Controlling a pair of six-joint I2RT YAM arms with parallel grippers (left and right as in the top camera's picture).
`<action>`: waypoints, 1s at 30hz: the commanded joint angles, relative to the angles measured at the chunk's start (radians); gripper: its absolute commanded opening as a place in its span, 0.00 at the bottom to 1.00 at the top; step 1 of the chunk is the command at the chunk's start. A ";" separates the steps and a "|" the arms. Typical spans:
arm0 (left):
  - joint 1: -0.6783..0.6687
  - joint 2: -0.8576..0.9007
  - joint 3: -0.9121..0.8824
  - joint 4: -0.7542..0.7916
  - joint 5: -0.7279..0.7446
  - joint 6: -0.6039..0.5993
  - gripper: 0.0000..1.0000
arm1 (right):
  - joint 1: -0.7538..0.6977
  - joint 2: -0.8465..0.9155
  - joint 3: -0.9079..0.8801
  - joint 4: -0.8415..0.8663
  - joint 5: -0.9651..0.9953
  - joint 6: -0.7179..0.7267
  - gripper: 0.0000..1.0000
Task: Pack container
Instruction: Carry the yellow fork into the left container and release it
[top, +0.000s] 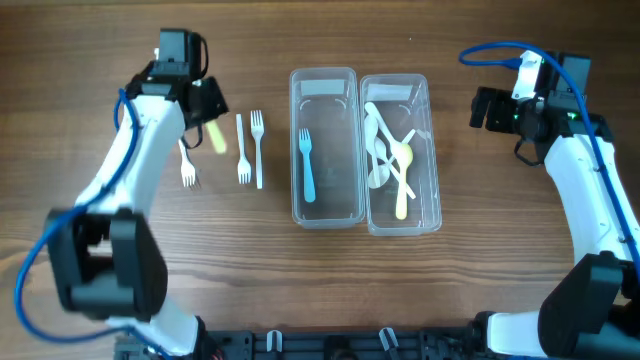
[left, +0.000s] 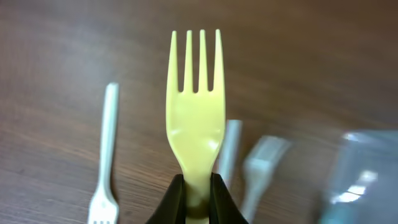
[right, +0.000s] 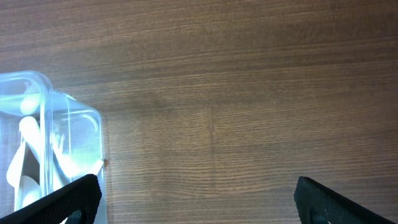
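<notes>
Overhead first: the left pincer sits over the table at the upper left, clamped on a yellow fork. Three white forks lie on the wood just beside it. In the middle are two clear tubs, side by side and touching. The left container has one blue fork in it. The right container holds a pile of spoons, mostly white plus a yellow one. The right pincer hangs off to the right of the tubs, near them but not touching.

Left wrist cam: the yellow fork fills the shot, tines pointing away. Its neck is pinched tight between the two dark fingers at the bottom edge. The white forks are on the table behind it, two of them pretty blurry, and a corner of a tub shows far right.

Right wrist cam: fingertips are spread wide with nothing between them, just bare wood. The right container and its white spoons peek in at the left.
</notes>
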 joint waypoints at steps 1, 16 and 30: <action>-0.106 -0.129 0.021 0.005 0.159 -0.001 0.04 | -0.001 -0.014 -0.007 0.003 0.010 -0.017 1.00; -0.425 -0.137 0.019 0.047 0.208 -0.006 0.04 | -0.001 -0.014 -0.007 0.003 0.010 -0.017 1.00; -0.433 -0.075 0.021 0.087 0.208 -0.005 0.41 | -0.001 -0.014 -0.007 0.003 0.010 -0.017 1.00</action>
